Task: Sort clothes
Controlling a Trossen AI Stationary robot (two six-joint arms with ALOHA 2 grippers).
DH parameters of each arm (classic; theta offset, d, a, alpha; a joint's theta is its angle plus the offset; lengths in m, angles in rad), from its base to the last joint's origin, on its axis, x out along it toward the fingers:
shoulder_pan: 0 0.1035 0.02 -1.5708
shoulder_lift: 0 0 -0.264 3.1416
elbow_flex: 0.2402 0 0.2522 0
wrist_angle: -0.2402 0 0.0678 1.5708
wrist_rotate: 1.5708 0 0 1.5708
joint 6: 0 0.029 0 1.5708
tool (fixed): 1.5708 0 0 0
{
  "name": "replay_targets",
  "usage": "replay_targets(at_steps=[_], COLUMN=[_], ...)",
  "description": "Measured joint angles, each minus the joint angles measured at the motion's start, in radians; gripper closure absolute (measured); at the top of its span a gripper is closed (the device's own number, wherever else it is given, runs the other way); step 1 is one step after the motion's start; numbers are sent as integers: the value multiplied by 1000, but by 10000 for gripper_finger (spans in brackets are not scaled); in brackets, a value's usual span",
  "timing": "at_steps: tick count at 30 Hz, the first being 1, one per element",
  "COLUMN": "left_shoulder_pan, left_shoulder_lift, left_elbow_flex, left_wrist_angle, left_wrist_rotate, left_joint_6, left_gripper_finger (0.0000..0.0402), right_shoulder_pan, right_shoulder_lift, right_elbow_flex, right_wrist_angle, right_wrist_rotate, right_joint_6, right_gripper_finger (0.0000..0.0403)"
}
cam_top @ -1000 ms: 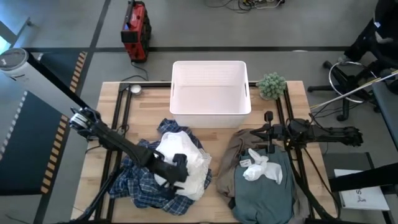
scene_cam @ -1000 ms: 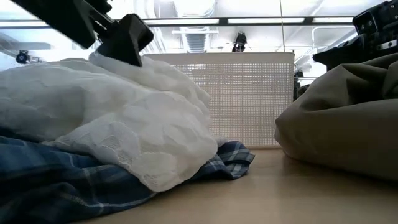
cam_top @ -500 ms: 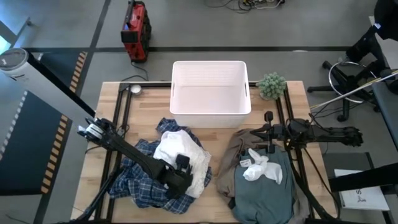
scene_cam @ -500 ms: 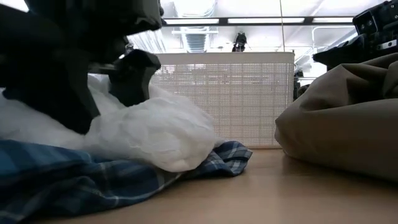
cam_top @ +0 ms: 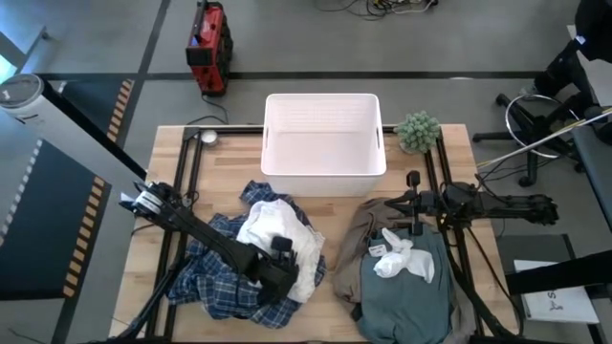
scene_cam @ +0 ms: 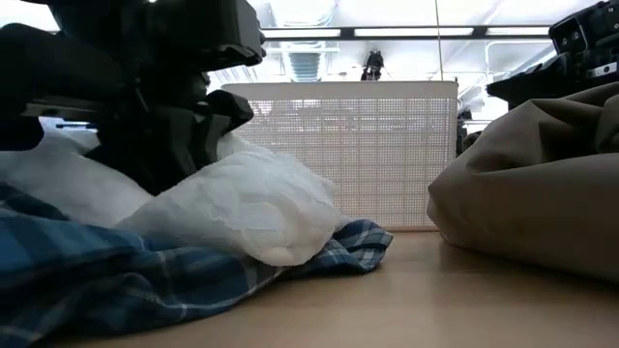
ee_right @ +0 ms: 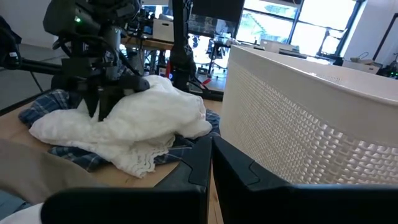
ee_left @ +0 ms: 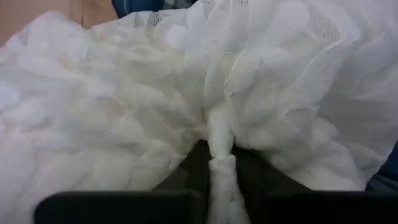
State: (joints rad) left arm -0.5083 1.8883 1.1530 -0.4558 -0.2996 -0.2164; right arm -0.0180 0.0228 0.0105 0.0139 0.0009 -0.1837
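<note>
From above, the left gripper [cam_top: 277, 260] is pressed down into the white top [cam_top: 256, 229], which lies heaped on the plaid shirt [cam_top: 206, 277] on the left half of the table [cam_top: 229, 162]. That view hides the fingers themselves. The left wrist view supplies what it lacks: the two dark fingers [ee_left: 193, 165] are drawn in close, with a narrow fold of the white top [ee_left: 219, 134] pinched between them and the rest of the cloth bunching outward from that fold. The low view shows the same arm as a dark mass sunk into the white top [scene_cam: 242, 198], with the plaid shirt [scene_cam: 116, 280] spread beneath it on the wood.

In the middle, at the far edge of the table, stands the white bin [cam_top: 323, 143]; only the low view and the right wrist view show its perforated wall [ee_right: 292, 118].

On the right half lies the second pile — a taupe garment [cam_top: 361, 229] under a grey-green tee [cam_top: 402, 301], with a small white piece [cam_top: 402, 256] on top. The right gripper [cam_top: 413, 205] waits just above this pile, near the table's right rail. Its own wrist view shows its fingers [ee_right: 210, 158] closed together with nothing between them, looking across at the white top [ee_right: 137, 118] and the left gripper [ee_right: 99, 106].
</note>
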Motion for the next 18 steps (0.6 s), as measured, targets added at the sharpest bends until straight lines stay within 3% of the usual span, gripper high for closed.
replay_targets(at_steps=[7, 18], left_shoulder_pan=[2, 10], left_shoulder_lift=[-155, -524], left_elbow_flex=[-7, -5], left_wrist_angle=[-36, 41], left_wrist_rotate=[-49, -339], left_joint_6=[-4, 64], left_gripper_finger=[391, 391], right_shoulder_pan=[0, 0], right_shoulder_lift=[0, 0], right_elbow_flex=[0, 0], right_wrist_angle=[0, 1], right_wrist_rotate=[0, 0], right_joint_6=[0, 0], right_gripper_finger=[403, 403])
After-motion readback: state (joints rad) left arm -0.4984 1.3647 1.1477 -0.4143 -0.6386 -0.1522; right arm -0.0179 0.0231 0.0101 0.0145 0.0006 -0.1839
